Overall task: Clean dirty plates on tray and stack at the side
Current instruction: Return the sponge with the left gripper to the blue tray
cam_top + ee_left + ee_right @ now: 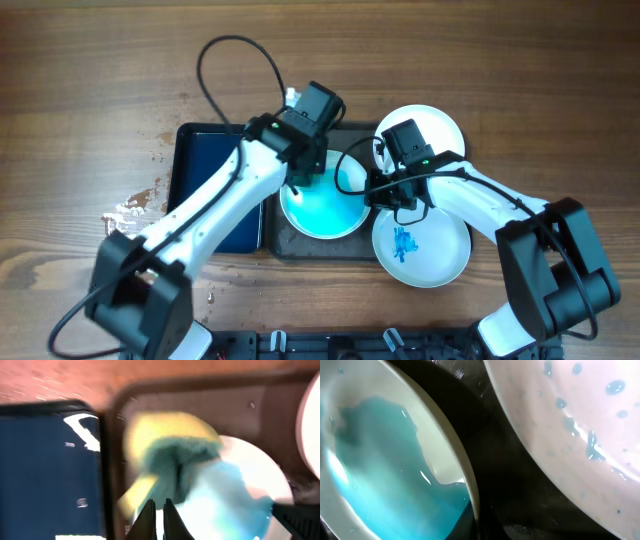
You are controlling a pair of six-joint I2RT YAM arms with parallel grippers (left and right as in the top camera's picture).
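Note:
The dark grey tray [300, 248] holds a white plate [320, 210] covered in a cyan-blue wash. My left gripper [298, 182] is shut above a yellow sponge [170, 445] stained teal, which lies on this plate's edge; the left wrist view is blurred. My right gripper [385, 197] is shut on the plate's right rim [470, 485]. A second white plate [422, 248] with a blue smear lies at the tray's front right. A third white plate [430, 128] sits at the back right. One plate with blue droplets [580, 410] shows in the right wrist view.
A smaller dark blue tray [212, 185] lies left of the grey tray and also shows in the left wrist view [45, 470]. Water drops [135, 205] wet the wood table to its left. A black cable [235, 60] loops behind the left arm.

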